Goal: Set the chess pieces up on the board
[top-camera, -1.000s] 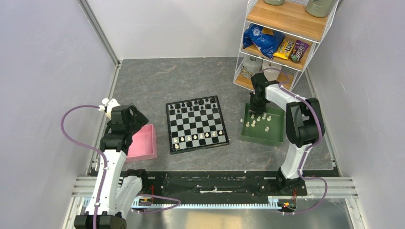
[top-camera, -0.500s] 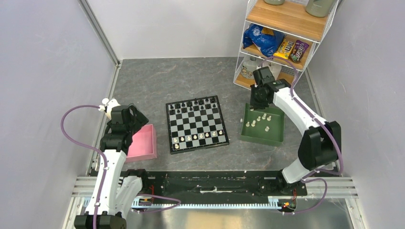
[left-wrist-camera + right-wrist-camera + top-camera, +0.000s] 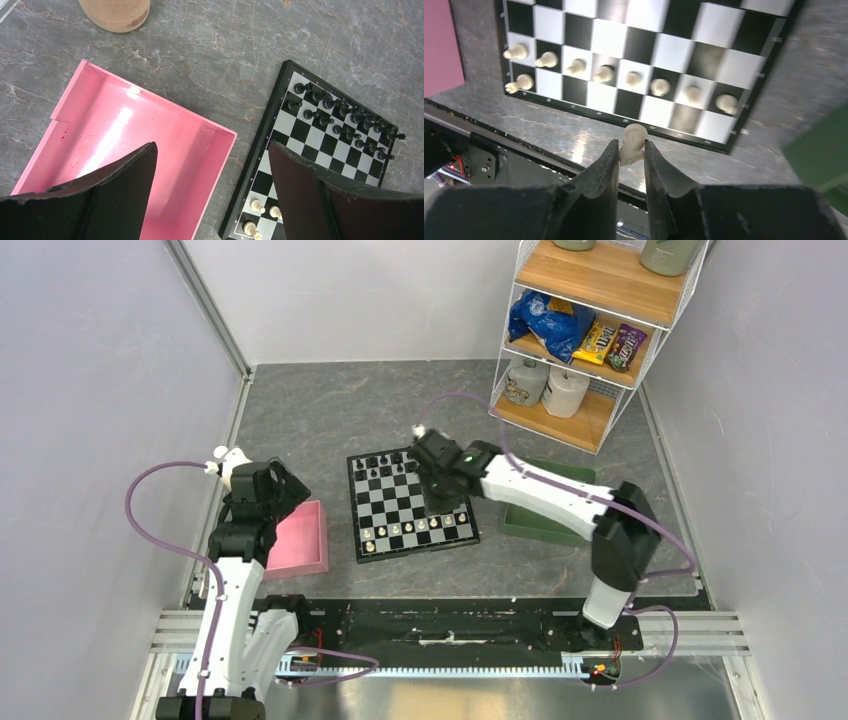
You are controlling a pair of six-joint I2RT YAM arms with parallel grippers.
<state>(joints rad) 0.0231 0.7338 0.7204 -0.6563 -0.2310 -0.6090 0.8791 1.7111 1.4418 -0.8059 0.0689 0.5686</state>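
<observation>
1 cream-white piece (image 3: 634,136) is pinched in the right gripper (image 3: 630,149), above the near edge of the board (image 3: 674,50), by the white pawns (image 3: 657,86). The left gripper (image 3: 211,150) hangs wide open over the pink tray (image 3: 125,125). A skewed descent could topple those pawns.

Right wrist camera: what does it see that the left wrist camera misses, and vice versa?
Only the right wrist view: a white piece pinched in the right gripper, the full white row, and a corner of the green tray.

Only the left wrist view: the open left gripper, the black pieces, and a tan round object.

Both: the board, its corner white pieces, the pink tray, and the grey table.
</observation>
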